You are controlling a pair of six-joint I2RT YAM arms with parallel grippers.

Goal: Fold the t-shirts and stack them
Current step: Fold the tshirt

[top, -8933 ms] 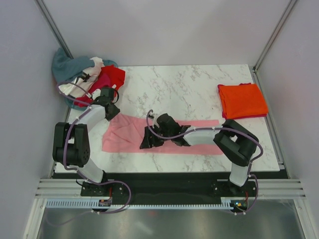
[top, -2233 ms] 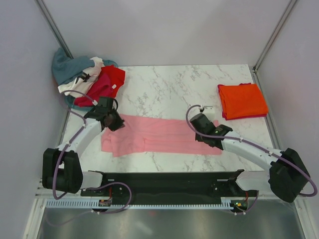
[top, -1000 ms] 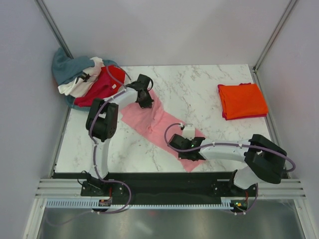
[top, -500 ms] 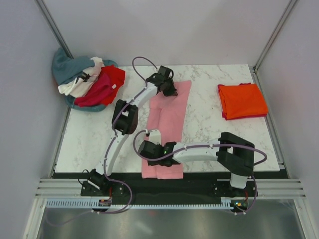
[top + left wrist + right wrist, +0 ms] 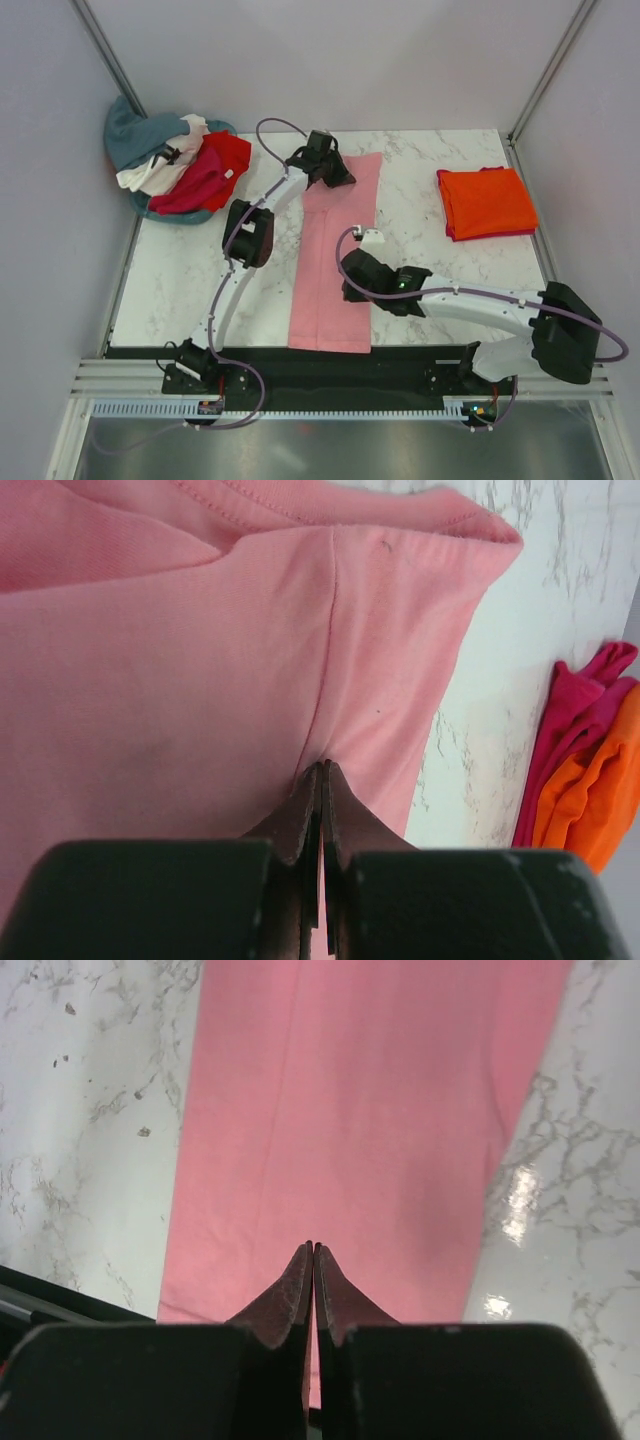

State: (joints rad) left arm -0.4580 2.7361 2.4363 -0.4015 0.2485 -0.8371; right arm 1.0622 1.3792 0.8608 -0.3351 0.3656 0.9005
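A light pink t-shirt [image 5: 325, 290], folded into a long narrow strip, lies flat down the middle of the table from the far side to the near edge. My left gripper [image 5: 328, 172] sits at its far end, shut on a pinch of the pink cloth [image 5: 200, 660], which creases at the tips [image 5: 322, 765]. My right gripper [image 5: 352, 285] hovers over the strip's near half by its right edge. Its jaws [image 5: 315, 1247] are together with nothing between them, and the pink cloth [image 5: 370, 1090] lies smooth below. A folded orange t-shirt [image 5: 487, 202] rests at the back right.
A loose heap of teal-grey, white, red and magenta t-shirts [image 5: 175, 165] fills the back left corner. A magenta edge [image 5: 575, 720] shows under the orange shirt. The table's black near edge [image 5: 60, 1305] runs just past the strip's end. Grey walls enclose the table.
The pink strip swung from a diagonal to straight along the table's depth. My left gripper carried its end to the far centre. My right gripper left the near end and moved right.
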